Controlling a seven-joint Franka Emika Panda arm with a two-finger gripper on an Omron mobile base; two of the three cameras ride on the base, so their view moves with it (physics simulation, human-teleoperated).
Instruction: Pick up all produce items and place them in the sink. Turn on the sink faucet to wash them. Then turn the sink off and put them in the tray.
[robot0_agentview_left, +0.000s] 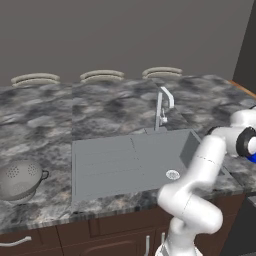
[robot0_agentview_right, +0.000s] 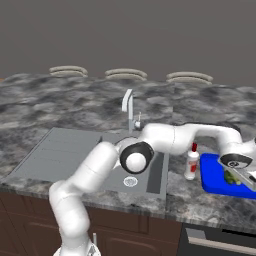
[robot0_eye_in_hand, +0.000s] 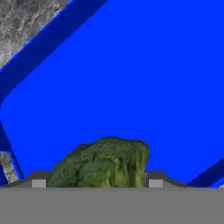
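Observation:
A green broccoli floret (robot0_eye_in_hand: 103, 164) sits between my gripper's (robot0_eye_in_hand: 97, 183) two finger tips, low over the bright blue tray (robot0_eye_in_hand: 131, 65). From the right base view the gripper (robot0_agentview_right: 239, 176) hangs over the tray (robot0_agentview_right: 212, 175) at the far right, shut on the broccoli (robot0_agentview_right: 230, 177). A corner of the tray (robot0_agentview_left: 253, 158) peeks out past the arm's wrist. The grey sink (robot0_agentview_left: 105, 165) lies in the counter's middle, its basin bare around the white drain (robot0_agentview_left: 172, 174). Behind it stands the silver faucet (robot0_agentview_left: 162, 105), with no water running.
A white red-capped bottle (robot0_agentview_right: 192, 162) stands between the sink (robot0_agentview_right: 60, 150) and the tray. A round grey colander (robot0_agentview_left: 20, 179) rests on the counter at the far left. My arm arcs over the basin's right side. Three pale chair backs show beyond the counter's far edge.

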